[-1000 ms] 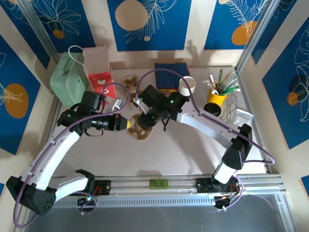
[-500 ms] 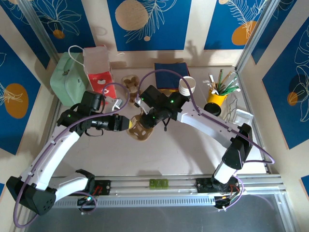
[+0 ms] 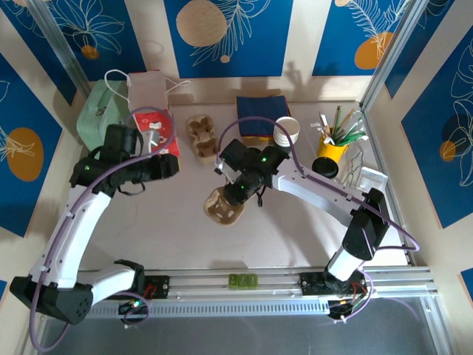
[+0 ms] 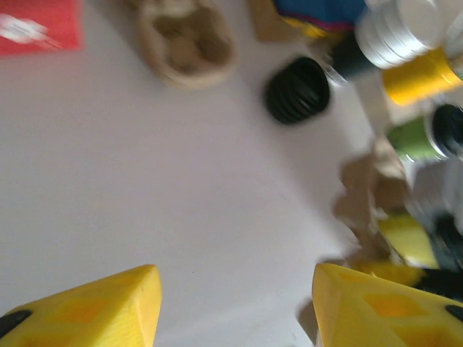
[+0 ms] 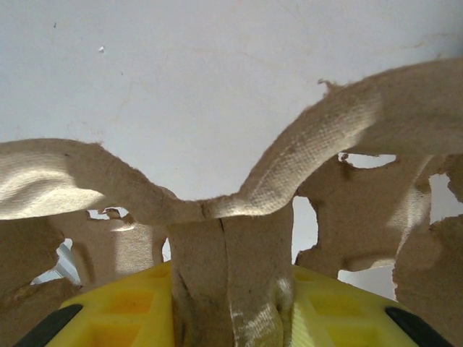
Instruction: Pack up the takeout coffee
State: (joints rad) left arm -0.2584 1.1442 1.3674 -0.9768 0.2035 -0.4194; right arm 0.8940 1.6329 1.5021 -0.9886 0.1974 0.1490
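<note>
My right gripper (image 3: 235, 194) is shut on the middle post of a brown pulp cup carrier (image 3: 224, 208), which is held up above the table's centre. In the right wrist view, the post (image 5: 231, 260) sits pinched between the yellow fingers (image 5: 340, 311). The takeout coffee (image 3: 325, 166) stands far right beside the yellow cup; from above only its black round lid is visible. My left gripper (image 3: 168, 166) hangs open by the red bag, well left of the carrier. Its fingertips (image 4: 108, 303) are wide apart over bare table, with nothing between them.
A second pulp carrier (image 3: 199, 133) lies at the back. Along the back stand a red paper bag (image 3: 151, 122), a mint case (image 3: 103, 126), navy napkins (image 3: 262, 118), a stack of cups (image 3: 287, 132) and a yellow cup of sticks (image 3: 332, 148). A blurred black ribbed thing (image 4: 296, 90) is unidentifiable.
My left gripper has opened, let go of the carrier and pulled back left toward the red bag. The right gripper has kept hold and shifted the carrier slightly nearer and right.
</note>
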